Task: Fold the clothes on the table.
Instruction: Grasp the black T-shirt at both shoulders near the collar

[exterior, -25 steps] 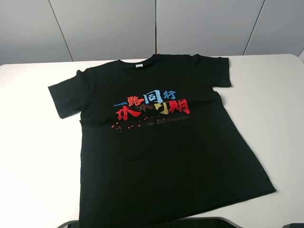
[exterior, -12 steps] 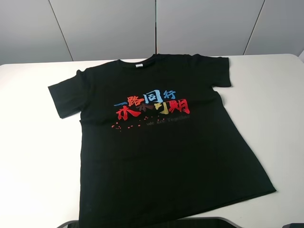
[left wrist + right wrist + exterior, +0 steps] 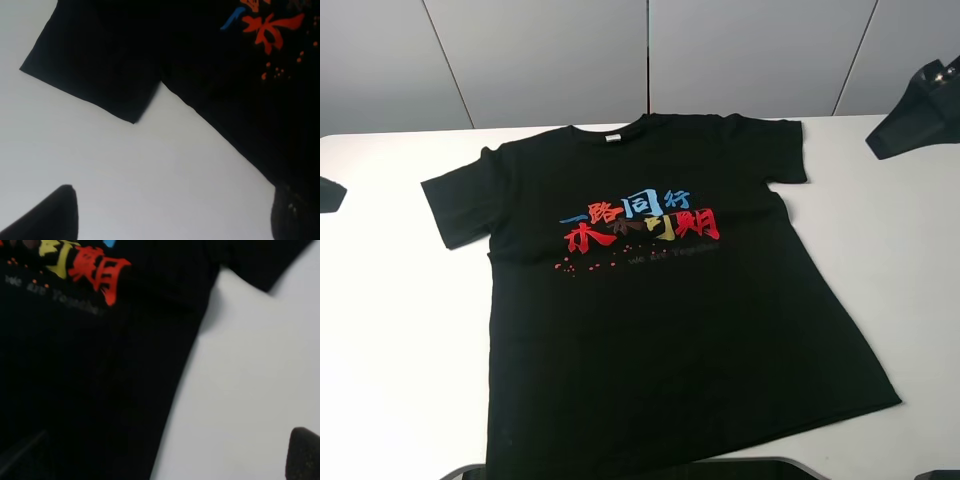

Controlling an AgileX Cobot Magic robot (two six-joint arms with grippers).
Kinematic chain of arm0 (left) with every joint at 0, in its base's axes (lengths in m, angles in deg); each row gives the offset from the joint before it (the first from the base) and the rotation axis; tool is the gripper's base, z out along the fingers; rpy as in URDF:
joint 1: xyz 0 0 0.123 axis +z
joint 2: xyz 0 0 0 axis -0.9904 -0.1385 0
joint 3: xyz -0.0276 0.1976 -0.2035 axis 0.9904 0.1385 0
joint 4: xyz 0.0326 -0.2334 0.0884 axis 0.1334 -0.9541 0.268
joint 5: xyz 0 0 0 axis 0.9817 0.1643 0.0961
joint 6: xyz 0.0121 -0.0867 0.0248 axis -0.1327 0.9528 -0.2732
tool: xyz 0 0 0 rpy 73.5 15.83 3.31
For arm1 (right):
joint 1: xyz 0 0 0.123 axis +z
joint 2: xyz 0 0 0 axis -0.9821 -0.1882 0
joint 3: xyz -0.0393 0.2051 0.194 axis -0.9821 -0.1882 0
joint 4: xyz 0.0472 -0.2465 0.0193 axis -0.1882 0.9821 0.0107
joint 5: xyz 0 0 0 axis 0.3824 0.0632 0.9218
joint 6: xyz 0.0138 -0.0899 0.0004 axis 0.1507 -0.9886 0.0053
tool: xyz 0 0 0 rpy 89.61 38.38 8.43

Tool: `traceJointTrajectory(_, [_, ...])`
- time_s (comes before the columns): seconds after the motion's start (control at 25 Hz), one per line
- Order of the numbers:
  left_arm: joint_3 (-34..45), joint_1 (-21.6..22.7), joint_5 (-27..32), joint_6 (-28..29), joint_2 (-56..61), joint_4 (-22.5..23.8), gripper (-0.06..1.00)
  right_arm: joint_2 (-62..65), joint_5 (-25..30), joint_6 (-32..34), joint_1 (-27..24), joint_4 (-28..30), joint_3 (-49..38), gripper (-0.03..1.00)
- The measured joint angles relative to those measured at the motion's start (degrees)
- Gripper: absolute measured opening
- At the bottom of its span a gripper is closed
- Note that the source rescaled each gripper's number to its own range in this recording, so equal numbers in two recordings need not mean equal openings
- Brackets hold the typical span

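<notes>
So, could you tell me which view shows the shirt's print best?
The exterior high view: the whole print shows there. The left wrist view catches only a red-and-blue corner, the right wrist a red-and-yellow end.

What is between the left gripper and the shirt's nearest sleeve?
Only bare white table separates the left gripper from the sleeve of the T-shirt, as the left wrist view shows.

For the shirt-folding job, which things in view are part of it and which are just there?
Part of the job:
black T-shirt, lying flat, print up
white table under it

Just there:
grey wall panels behind the table
dark curved object at the table's near edge, unidentifiable
</notes>
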Motion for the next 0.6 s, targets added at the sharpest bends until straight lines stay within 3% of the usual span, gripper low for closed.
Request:
traceJointTrajectory(0.2, [-2.14, -5.6, -1.67, -6.06, -9.2, 1.31, 0.99, -8.36, -0.55, -6.23, 0.0, -3.27, 3.58, 1.0])
traceJointTrajectory(0.4, [-4.51, -9.74, -2.91, -7.43, -19.66, 5.85, 0.99, -15.47, -0.96, -13.19, 3.63, -3.15, 8.16, 1.0])
traceJointTrajectory(0.6, [-7.02, -12.77, -3.04, -9.71, -28.18, 9.13, 0.99, -20.61, -4.37, -17.89, 10.06, 4.78, 11.28, 1.0])
